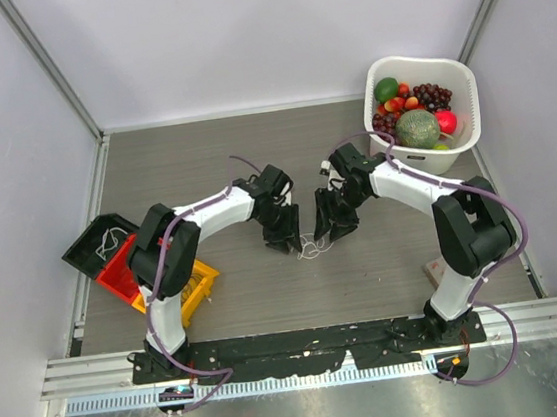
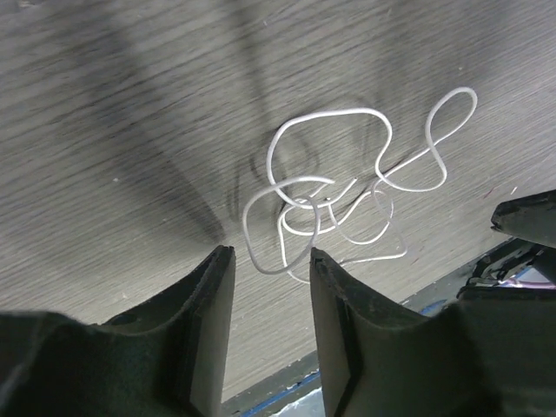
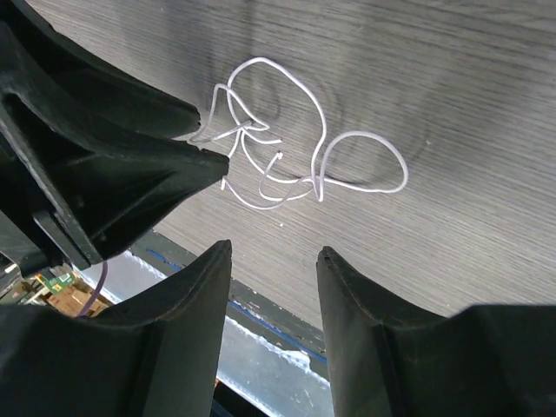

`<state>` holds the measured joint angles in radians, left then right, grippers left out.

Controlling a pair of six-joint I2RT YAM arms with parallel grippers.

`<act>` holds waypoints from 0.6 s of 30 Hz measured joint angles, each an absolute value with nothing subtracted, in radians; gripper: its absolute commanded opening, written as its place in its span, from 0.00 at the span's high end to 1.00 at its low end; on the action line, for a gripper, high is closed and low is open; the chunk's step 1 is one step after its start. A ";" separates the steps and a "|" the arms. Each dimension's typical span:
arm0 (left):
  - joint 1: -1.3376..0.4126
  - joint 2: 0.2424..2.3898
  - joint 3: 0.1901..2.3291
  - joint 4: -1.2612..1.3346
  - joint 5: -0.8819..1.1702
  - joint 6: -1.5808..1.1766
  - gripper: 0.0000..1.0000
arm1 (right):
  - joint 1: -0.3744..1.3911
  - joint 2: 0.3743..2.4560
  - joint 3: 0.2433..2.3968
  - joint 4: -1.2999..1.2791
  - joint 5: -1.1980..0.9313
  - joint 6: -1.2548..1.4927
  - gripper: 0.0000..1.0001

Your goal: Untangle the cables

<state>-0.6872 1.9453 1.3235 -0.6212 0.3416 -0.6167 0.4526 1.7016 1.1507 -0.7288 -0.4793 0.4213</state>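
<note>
- Centrally on the grey wood-grain table [image 1: 201, 147], the cables [image 2: 313, 201] are seen as one small loose tangle lying flat between the two arms' tips.
- Only thin white strands can be made out in the tangle; several open loops are crossed over one another, and one longer figure-of-eight loop is thrown out to the side.
- The left gripper [image 2: 270, 254] is lowered to the near edge of the tangle with its jaws parted. A curve of white wire is seen in the gap at the fingertips, but nothing is pinched.
- From the right wrist view, the left gripper's two dark fingers are seen spread, with one end of the tangle lying between their tips.
- The right gripper [image 3: 274, 250] is held over the table just beside the tangle, with its jaws likewise apart. Nothing is grasped, and the wire lies ahead of its fingertips without touching them.
- In the top view the two grippers are pointed towards each other, with the tangle just below the spot where they meet.
- A white basket [image 1: 424, 160] of fruit [image 1: 417, 128] is placed at the far right corner, well apart from the cables.
- Black [image 1: 92, 248], red [image 1: 117, 277] and yellow [image 1: 201, 278] bins are stacked askew at the left edge.
</note>
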 measured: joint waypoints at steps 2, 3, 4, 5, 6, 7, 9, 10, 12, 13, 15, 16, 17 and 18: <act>-0.693 1.950 1.324 -0.621 0.342 -0.616 0.74 | 0.456 1.713 1.152 -0.725 -0.485 0.421 0.51; -0.694 1.951 1.324 -0.621 0.342 -0.615 0.79 | 0.458 1.720 1.154 -0.725 -0.487 0.421 0.51; -0.696 1.951 1.324 -0.621 0.342 -0.611 0.83 | 0.462 1.729 1.156 -0.724 -0.490 0.421 0.51; -0.696 1.951 1.325 -0.621 0.342 -0.612 0.89 | 0.464 1.735 1.156 -0.723 -0.492 0.421 0.51; -0.695 1.951 1.326 -0.620 0.344 -0.610 0.96 | 0.467 1.739 1.157 -0.722 -0.493 0.421 0.51; -0.695 1.951 1.326 -0.619 0.345 -0.609 1.00 | 0.470 1.742 1.158 -0.722 -0.494 0.421 0.51; -0.695 1.951 1.326 -0.618 0.351 -0.610 1.00 | 0.472 1.744 1.158 -0.720 -0.497 0.421 0.50; -0.695 1.951 1.326 -0.618 0.354 -0.609 1.00 | 0.473 1.744 1.158 -0.718 -0.500 0.421 0.49; -0.695 1.951 1.326 -0.617 0.363 -0.615 1.00 | 0.475 1.744 1.158 -0.713 -0.501 0.422 0.48; -0.695 1.951 1.326 -0.616 0.368 -0.619 1.00 | 0.476 1.744 1.158 -0.710 -0.502 0.423 0.48; -0.695 1.951 1.326 -0.611 0.376 -0.625 1.00 | 0.476 1.744 1.158 -0.706 -0.501 0.427 0.48; -0.695 1.951 1.326 -0.606 0.383 -0.629 1.00 | 0.476 1.744 1.158 -0.703 -0.500 0.429 0.49; -0.695 1.951 1.326 -0.598 0.391 -0.639 1.00 | 0.476 1.744 1.158 -0.701 -0.497 0.435 0.49; -0.695 1.951 1.326 -0.588 0.400 -0.648 1.00 | 0.476 1.744 1.158 -0.700 -0.492 0.442 0.50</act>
<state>-0.6952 1.9511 1.3262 -0.5884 0.4004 -0.6479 0.4763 1.7435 1.1576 -0.6998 -0.4915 0.4419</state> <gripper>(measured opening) 0.009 0.517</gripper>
